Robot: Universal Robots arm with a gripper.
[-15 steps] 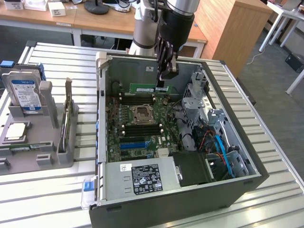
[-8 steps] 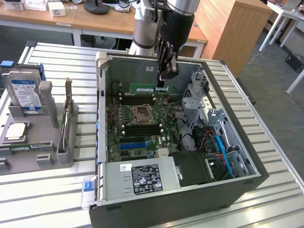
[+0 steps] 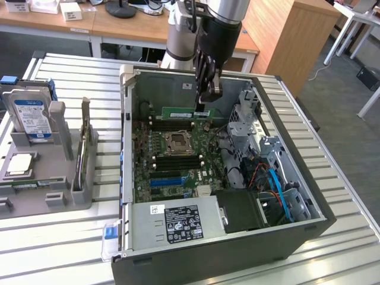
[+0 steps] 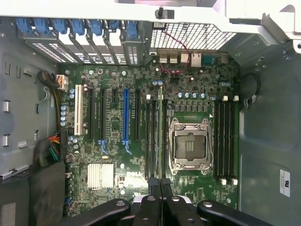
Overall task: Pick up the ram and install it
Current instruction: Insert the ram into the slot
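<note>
Arm (image 3: pixel 217 24) reaching straight down into case (image 3: pixel 249 254), tool (image 3: pixel 205 106) clamped on ram (image 3: pixel 178 111) (held level), over motherboard (image 3: pixel 172 173)

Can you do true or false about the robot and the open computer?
1. The end effector is shut on the green ram. True.
2. A hard drive with a blue label stands in the grey holder. True.
3. The computer case is closed up. False: its side is open and the motherboard shows.
4. The ram lies on the grey holder. False: it is held inside the case, over the motherboard.
</note>
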